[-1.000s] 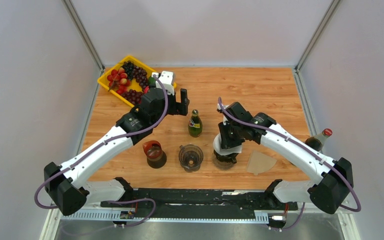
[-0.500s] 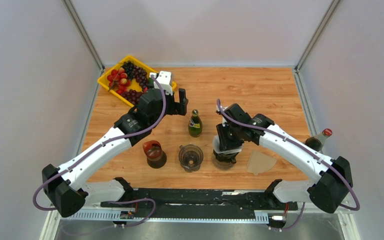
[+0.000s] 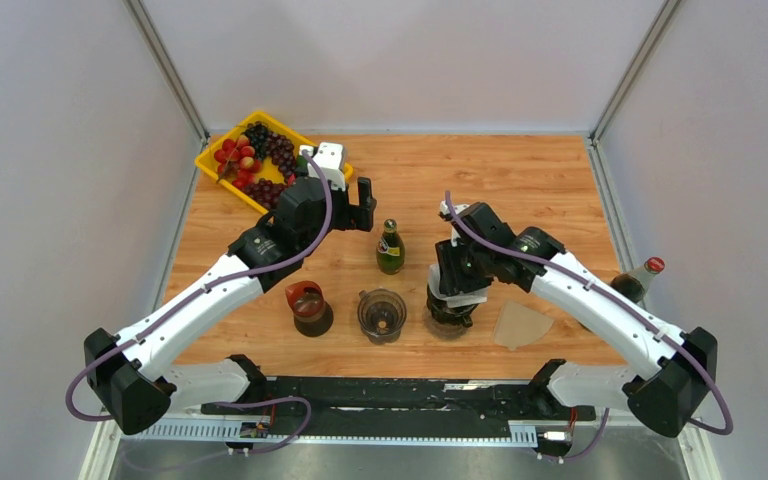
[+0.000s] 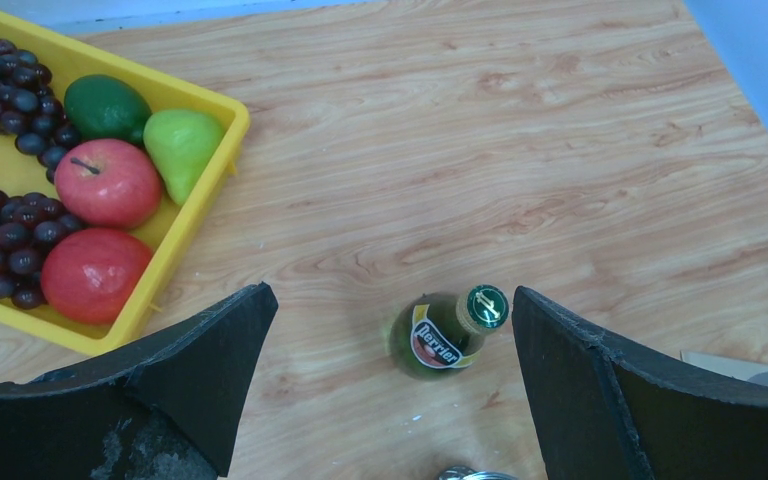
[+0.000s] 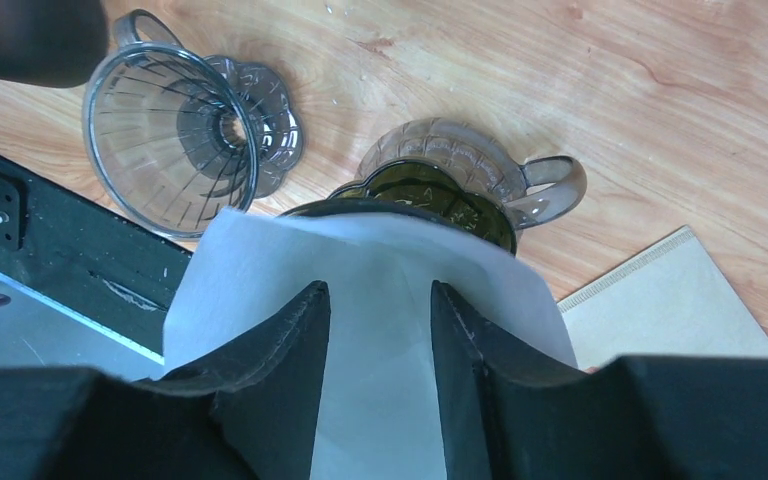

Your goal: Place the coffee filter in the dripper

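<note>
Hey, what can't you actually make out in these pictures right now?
Right wrist view: the white filter hides the dripper's inside; the right gripper's fingers cover the filter's near part.
Top view: the right gripper covers the dripper, so how the white filter sits is hidden.
Top view: the right arm hides part of the red-capped bottle.

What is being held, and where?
Nothing, apparently. Left end effector is open; right end effector is parted above the white paper coffee filter on the dark dripper, not pinching it.
</note>
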Motion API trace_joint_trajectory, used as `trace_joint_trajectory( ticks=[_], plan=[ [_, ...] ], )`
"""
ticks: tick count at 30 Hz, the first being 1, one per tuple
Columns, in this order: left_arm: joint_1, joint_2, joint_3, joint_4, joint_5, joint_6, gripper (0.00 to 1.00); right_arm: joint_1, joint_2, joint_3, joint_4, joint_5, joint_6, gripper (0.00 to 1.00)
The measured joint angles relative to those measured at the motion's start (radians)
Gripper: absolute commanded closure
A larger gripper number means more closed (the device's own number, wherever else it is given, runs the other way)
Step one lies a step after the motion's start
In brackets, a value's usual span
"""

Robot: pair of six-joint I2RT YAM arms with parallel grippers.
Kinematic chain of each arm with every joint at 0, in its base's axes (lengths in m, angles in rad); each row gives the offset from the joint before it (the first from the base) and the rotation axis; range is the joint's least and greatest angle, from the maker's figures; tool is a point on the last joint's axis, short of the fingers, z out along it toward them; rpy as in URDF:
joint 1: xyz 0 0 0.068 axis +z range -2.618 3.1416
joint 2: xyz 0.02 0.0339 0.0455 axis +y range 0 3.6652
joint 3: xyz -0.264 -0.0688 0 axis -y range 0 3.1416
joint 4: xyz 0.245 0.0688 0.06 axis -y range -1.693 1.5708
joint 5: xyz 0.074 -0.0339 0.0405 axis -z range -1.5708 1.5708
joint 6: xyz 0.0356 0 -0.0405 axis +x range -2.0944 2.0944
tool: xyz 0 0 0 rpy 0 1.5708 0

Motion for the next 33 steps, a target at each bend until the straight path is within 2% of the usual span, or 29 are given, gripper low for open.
trace_joint_trajectory(
  ticks=[9,13,16,24,33],
  plan=[
    [0.0,0.0,0.0,0.0,0.01,0.0,0.0,0.0,-0.073,0.051,-0.024,0.009,0.0,0.47],
    [0.0,0.0,0.0,0.0,0.011,0.0,0.0,0.0,-0.098,0.068,-0.032,0.023,-0.001,0.54],
    [0.0,0.0,0.0,0.0,0.014,0.0,0.0,0.0,-0.123,0.076,-0.035,0.05,-0.003,0.68],
    [0.0,0.0,0.0,-0.005,0.018,0.0,0.0,0.0,-0.151,0.056,-0.05,-0.022,-0.015,0.74],
    [0.0,0.0,0.0,-0.007,0.017,0.0,0.0,0.0,-0.068,0.018,-0.067,-0.088,-0.037,0.77]
  ],
)
